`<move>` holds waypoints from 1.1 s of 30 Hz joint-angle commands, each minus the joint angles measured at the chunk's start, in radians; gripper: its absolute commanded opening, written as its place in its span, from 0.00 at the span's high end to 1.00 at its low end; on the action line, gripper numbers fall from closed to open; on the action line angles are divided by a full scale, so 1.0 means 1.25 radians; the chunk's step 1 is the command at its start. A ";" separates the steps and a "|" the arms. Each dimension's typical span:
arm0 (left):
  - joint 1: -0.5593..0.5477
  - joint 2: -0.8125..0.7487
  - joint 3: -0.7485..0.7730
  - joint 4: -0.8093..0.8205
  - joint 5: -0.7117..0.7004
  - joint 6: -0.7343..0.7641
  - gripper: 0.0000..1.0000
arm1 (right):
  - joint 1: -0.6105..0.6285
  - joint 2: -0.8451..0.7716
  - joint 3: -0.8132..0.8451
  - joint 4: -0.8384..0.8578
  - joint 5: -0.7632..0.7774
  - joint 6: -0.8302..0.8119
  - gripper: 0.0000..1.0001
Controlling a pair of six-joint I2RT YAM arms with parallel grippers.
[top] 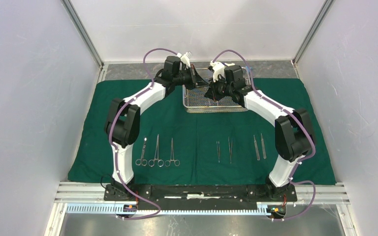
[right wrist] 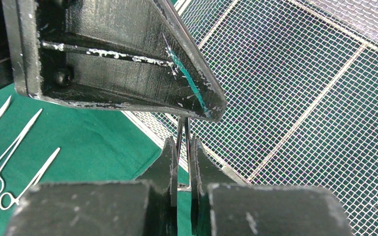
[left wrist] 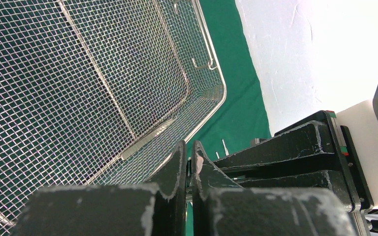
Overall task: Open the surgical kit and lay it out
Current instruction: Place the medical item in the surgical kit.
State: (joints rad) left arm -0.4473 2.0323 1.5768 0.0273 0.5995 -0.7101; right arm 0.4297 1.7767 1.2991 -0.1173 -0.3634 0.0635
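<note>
The dark green cloth (top: pixel 197 132) lies spread flat on the table. The silver wire-mesh tray (top: pixel 216 110) stands on it at the back centre and fills the left wrist view (left wrist: pixel 220 96) and the right wrist view (right wrist: pixel 300 98). Both grippers meet just above the tray's front. My right gripper (right wrist: pixel 182 145) is shut on a slim steel clamp (right wrist: pixel 184 132), whose far end runs between the fingers of my left gripper (left wrist: pixel 189 147), which is shut too. Three ring-handled clamps (top: pixel 156 153) lie in a row at the front left.
Two pairs of tweezers (top: pixel 230 150) (top: pixel 259 146) lie side by side on the cloth at the front right. The clamps also show in the right wrist view (right wrist: pixel 10 157). White walls close in the left, right and back sides. A metal rail runs along the front.
</note>
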 commanded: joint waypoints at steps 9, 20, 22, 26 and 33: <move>-0.011 -0.073 -0.020 0.042 0.032 0.034 0.98 | 0.011 -0.009 0.021 0.028 0.011 -0.023 1.00; -0.010 -0.098 -0.036 0.044 0.016 0.075 0.98 | 0.011 -0.036 0.004 0.019 0.049 -0.031 0.74; -0.010 -0.099 -0.039 0.044 0.016 0.077 0.98 | 0.011 -0.039 0.004 0.017 0.052 -0.032 0.66; -0.009 -0.100 -0.046 0.042 0.013 0.084 0.98 | 0.010 -0.052 -0.004 0.019 0.051 -0.034 0.54; -0.009 -0.110 -0.053 0.031 0.004 0.117 0.98 | -0.004 -0.085 -0.025 0.031 0.024 -0.032 0.37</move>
State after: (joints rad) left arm -0.4541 1.9591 1.5158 0.0402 0.5941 -0.6334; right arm 0.4389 1.7390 1.2842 -0.1211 -0.3176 0.0284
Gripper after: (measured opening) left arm 0.053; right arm 0.608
